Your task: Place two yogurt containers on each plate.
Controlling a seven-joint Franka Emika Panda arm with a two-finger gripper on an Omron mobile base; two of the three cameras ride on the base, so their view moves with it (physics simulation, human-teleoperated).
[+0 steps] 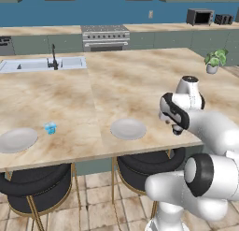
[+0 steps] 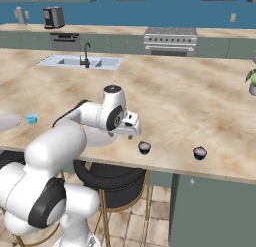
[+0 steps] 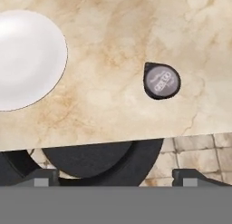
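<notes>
Two pale grey plates lie near the counter's front edge: one at the far left [image 1: 17, 139] and one nearer the middle [image 1: 128, 129] [image 3: 27, 60]. A light blue yogurt cup [image 1: 50, 127] [image 2: 32, 119] stands between them on the bare counter. Two dark yogurt cups rest on the counter to the right, one [image 2: 144, 148] [image 3: 161, 80] close to the hand and one [image 2: 200, 152] farther right. My gripper [image 1: 177, 130] [image 2: 131, 135] [image 3: 115, 180] hovers above the counter edge between the middle plate and the nearer dark cup. It is open and holds nothing.
Black round stools [image 1: 39, 188] [image 2: 112, 183] stand under the counter's front edge. A sink [image 1: 44, 64] with a dark faucet is set in the far left of the counter. A potted plant [image 1: 214, 61] sits at the far right. A stove [image 1: 106, 37] lines the back wall.
</notes>
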